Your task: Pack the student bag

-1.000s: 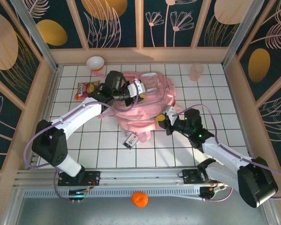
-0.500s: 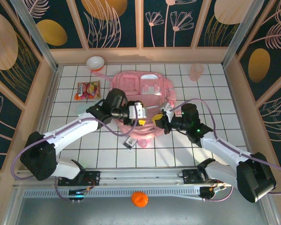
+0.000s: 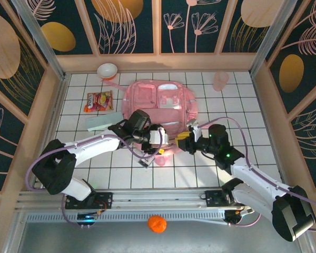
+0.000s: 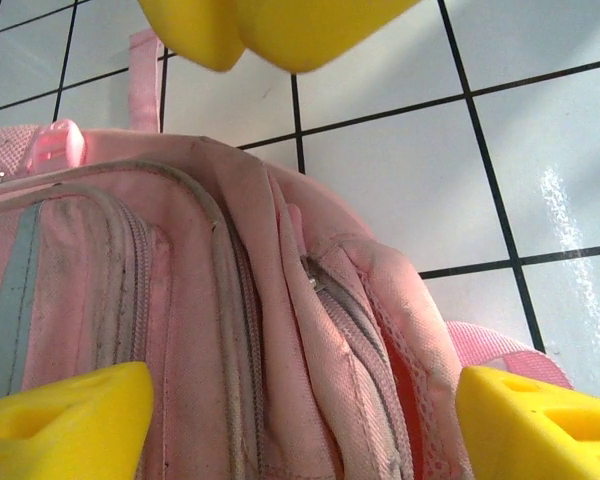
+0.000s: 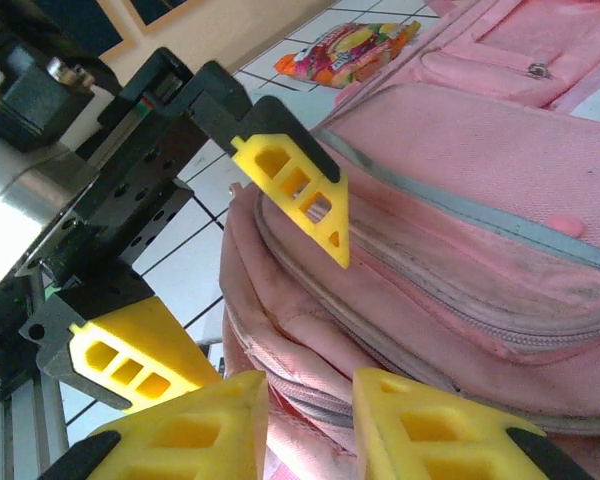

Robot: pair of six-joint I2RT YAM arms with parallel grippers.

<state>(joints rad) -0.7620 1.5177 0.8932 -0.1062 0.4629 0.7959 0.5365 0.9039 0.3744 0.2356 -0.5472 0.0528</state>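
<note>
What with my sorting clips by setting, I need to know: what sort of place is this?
Probably a staged robot test cell: white tiled table, painted leaf-pattern walls around it, metal rail carrying the arms.

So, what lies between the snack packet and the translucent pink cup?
The student bag lies between snack packet and cup, touching neither; the top view shows it.

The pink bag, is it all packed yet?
Not yet. Done: the student bag lies flat on the tiles, with its zips looking shut. In hand: the left fingers and right fingers are open at its near end, holding nothing. Left: the snack packet and the pale blue box lie outside the bag and probably need to go in.
</note>
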